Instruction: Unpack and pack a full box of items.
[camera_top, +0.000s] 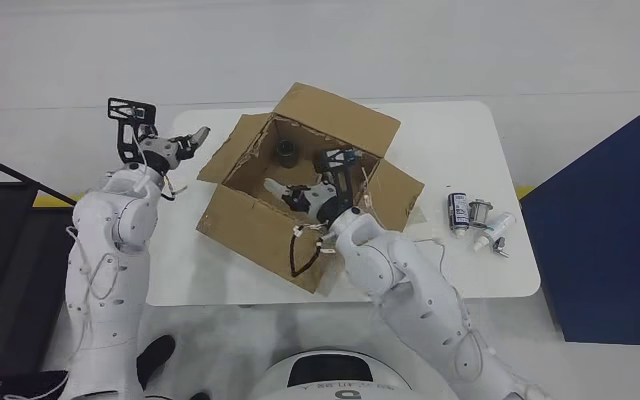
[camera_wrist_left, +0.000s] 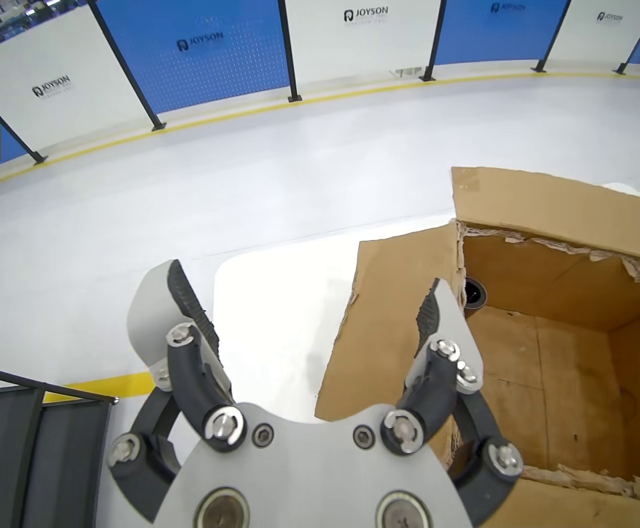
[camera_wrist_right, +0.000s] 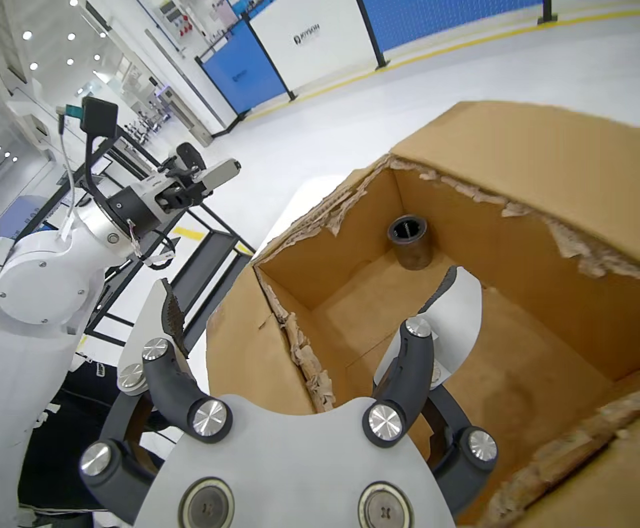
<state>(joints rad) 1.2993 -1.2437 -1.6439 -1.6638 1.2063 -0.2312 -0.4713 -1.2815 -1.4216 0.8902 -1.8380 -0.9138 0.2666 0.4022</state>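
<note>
An open cardboard box (camera_top: 262, 233) sits in the middle of a white table (camera_top: 450, 135). Its flaps fold outward, so you can enter from above; the upright walls, torn along the rims, block any sideways way in. The box floor is mostly bare. One dark cylinder (camera_wrist_right: 411, 242) stands upright in the far corner, close to two walls. The right gripper (camera_wrist_right: 310, 295) hangs over the opening with its fingers spread, well apart from the cylinder. The left gripper (camera_wrist_left: 305, 280), fingers also spread, hovers beside the left flap (camera_top: 232, 148), outside the box. Right of the box, small bottles (camera_top: 459, 211) lie near the table edge, with a strip of tabletop between them and the nearest flap.
</note>
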